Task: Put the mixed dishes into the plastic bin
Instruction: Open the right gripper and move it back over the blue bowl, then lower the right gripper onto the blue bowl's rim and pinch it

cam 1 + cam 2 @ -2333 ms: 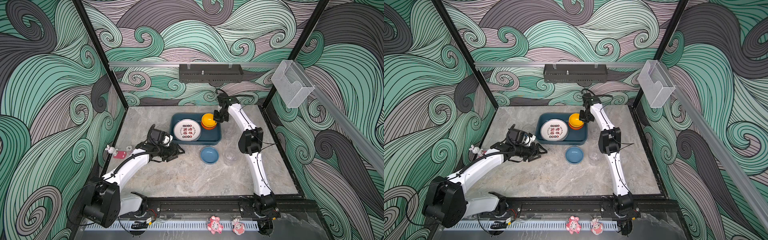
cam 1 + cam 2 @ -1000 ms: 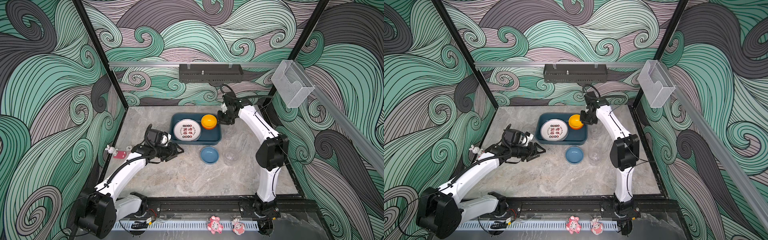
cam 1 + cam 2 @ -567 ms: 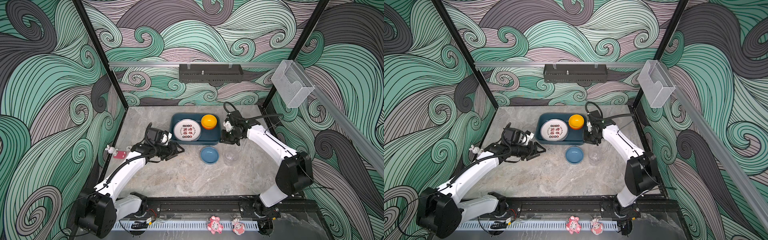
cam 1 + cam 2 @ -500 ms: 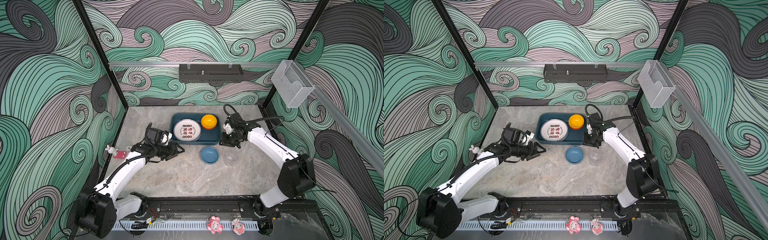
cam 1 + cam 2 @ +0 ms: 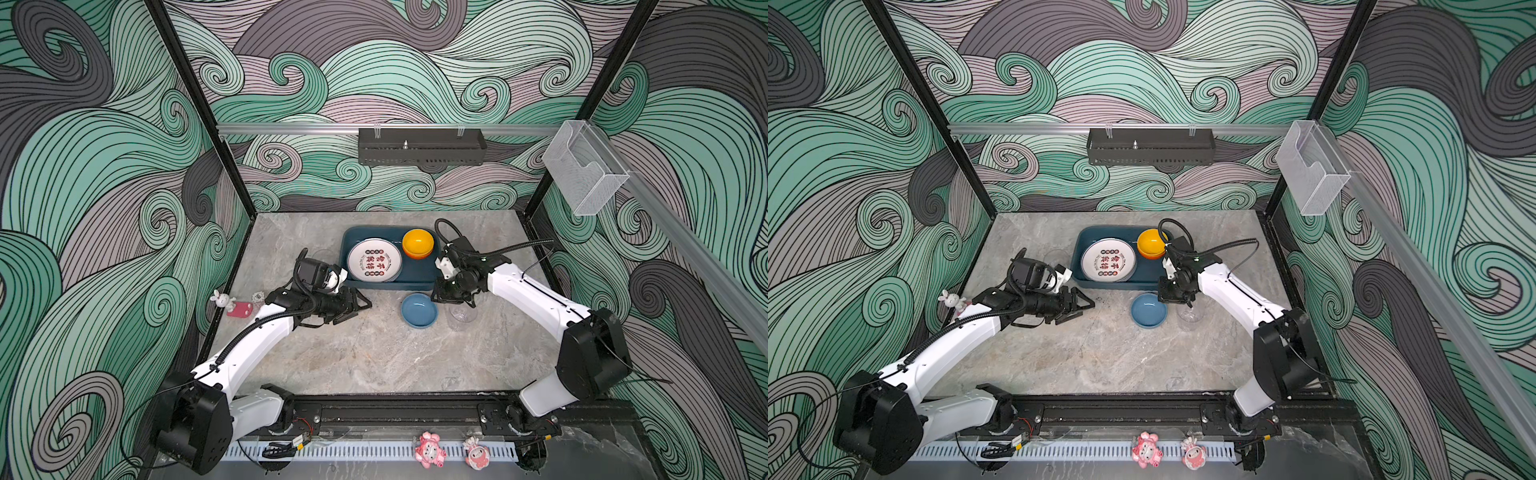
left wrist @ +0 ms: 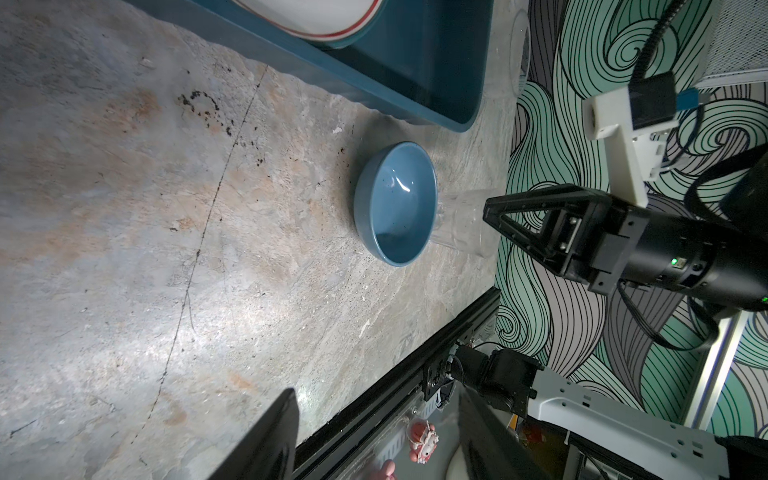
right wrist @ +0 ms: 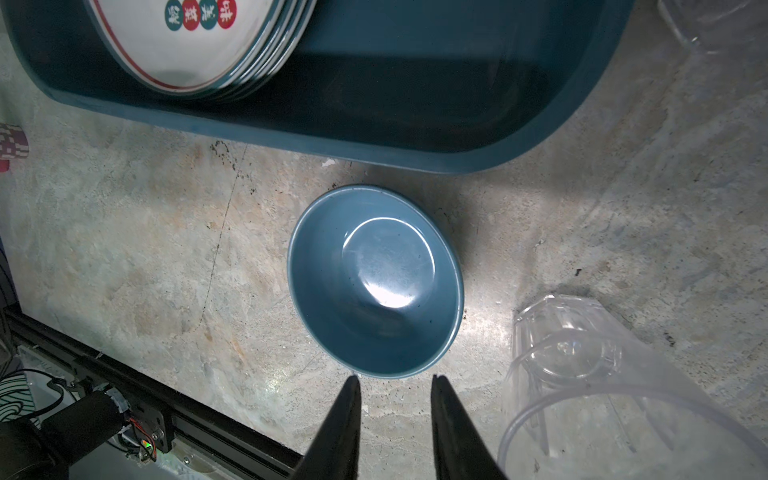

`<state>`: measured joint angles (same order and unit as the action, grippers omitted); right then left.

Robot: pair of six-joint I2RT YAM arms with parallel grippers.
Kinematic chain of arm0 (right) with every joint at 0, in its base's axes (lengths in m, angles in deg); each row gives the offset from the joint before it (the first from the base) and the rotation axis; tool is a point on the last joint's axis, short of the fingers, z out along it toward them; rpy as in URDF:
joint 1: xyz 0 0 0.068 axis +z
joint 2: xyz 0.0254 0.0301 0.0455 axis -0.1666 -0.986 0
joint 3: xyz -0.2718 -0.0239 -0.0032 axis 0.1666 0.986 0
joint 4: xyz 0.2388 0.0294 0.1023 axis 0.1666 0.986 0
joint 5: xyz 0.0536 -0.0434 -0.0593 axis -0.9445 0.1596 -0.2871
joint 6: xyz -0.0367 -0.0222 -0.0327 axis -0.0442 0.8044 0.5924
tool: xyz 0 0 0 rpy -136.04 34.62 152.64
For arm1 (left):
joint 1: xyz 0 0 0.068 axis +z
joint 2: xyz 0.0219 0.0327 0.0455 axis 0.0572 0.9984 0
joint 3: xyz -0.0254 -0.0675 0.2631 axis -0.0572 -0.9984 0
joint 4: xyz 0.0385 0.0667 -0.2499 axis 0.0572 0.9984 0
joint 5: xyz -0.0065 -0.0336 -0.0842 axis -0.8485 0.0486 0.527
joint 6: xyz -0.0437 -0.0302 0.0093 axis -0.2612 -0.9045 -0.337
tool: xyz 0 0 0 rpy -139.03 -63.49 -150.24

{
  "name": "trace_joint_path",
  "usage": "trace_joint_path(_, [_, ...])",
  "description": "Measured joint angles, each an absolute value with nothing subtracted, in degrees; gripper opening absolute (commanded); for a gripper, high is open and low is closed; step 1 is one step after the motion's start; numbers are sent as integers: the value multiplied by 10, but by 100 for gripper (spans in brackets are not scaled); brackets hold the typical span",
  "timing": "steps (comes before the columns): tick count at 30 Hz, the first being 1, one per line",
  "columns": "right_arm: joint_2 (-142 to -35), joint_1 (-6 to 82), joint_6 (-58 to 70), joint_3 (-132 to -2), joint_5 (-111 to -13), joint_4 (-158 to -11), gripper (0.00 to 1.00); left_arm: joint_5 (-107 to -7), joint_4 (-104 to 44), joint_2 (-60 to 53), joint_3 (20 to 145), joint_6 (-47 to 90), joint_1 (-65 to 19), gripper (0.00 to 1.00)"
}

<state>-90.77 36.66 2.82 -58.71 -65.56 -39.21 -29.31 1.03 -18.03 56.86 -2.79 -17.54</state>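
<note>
We see a black perforated metal tray (image 5: 419, 146) hanging from the aluminium rail (image 5: 291, 129) on the wave-patterned back wall, and a white wire-mesh holder (image 5: 584, 166) on the right-hand rail. A pink toy figurine (image 5: 428, 449) and a paler figurine (image 5: 478, 453) sit near each other on the front slotted strip (image 5: 353, 451). A small white rabbit toy (image 5: 222, 299) stands at the marble tabletop's (image 5: 374, 357) left edge.

This looks like a robotics lab test cell. A stone-look table (image 5: 374, 361) is boxed in by wall panels (image 5: 104, 166) printed with swirls and by black frame posts (image 5: 199, 108). A white left arm (image 5: 253, 349) and right arm (image 5: 528, 297) stand on a front rail (image 5: 395, 411). A black perforated tray (image 5: 419, 147) and a white wire-mesh holder (image 5: 582, 170) hang on the walls.
</note>
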Motion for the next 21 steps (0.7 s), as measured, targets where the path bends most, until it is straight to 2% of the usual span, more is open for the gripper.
trace_joint_path(21, [-1005,367,56,-621,-612,-400,32,-284,-25,-175,545,-38,-187,62])
